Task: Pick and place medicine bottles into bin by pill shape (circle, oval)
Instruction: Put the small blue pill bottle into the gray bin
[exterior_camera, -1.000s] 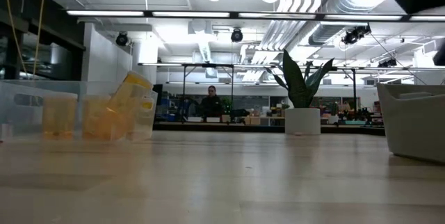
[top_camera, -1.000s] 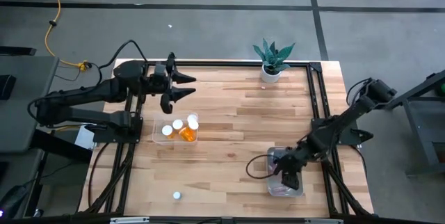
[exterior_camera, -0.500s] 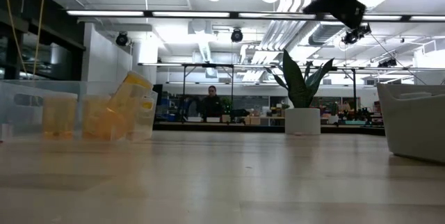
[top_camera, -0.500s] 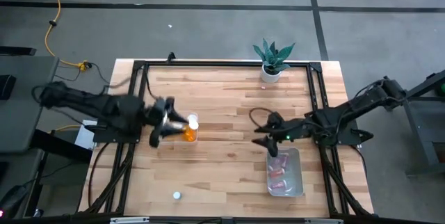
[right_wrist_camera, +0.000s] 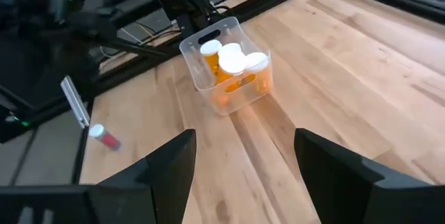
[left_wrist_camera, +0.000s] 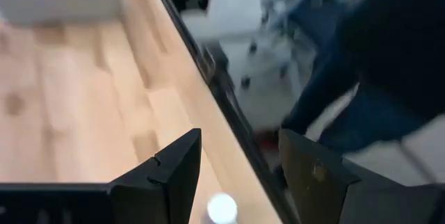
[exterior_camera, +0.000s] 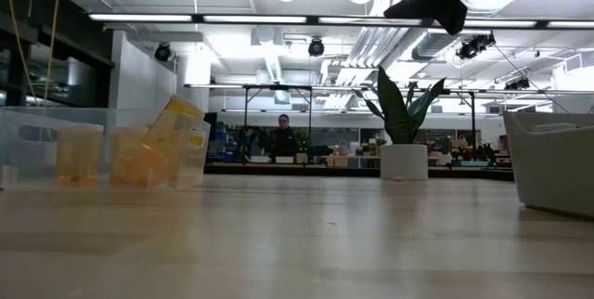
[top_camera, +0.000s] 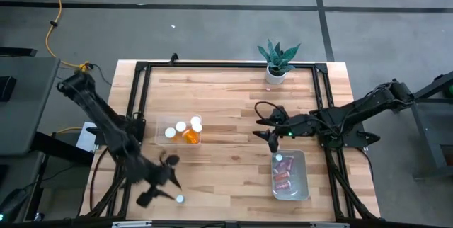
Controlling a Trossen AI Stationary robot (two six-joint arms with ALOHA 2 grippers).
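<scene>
left gripper (top_camera: 164, 185) – open fingers (left_wrist_camera: 174, 172) over bottle (top_camera: 180, 199)

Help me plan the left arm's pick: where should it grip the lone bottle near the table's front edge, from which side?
Grip the body just under the white cap, coming from above. Of the lone bottle the high view shows only the round cap, so it seems upright, and the open left gripper frames that cap between its fingers.

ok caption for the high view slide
Left gripper open by a stray bottle; right gripper open above the table.
</scene>
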